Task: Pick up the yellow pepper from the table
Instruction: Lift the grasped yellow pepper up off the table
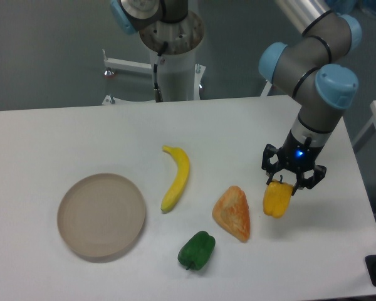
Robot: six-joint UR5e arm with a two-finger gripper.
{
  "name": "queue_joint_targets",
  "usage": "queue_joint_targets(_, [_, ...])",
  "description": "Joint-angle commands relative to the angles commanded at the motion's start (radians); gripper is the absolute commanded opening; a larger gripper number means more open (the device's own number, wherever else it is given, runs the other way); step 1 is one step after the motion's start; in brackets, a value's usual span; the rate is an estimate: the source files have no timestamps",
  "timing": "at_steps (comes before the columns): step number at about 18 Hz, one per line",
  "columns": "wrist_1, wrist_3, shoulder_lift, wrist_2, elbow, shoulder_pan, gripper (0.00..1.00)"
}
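From the one camera, the end effector (283, 182) is closed on the top of the yellow pepper (277, 199), near the right side of the table (62, 135), just beside the orange pastry (233, 213). The grab looks done. The pepper is held clear of the table.

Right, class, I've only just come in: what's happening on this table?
A robot arm's two-finger gripper is closed on the top of a small blocky yellow pepper, near the right side of the white table. The pepper is lifted clear of the table. A curved yellow banana, orange wedge pastry, green pepper and round beige plate lie untouched.
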Motion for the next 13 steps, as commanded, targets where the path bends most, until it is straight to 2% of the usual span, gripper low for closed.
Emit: queue_joint_targets(13, [0.003,0.002,-0.011,0.002,0.011,-0.002,0.61])
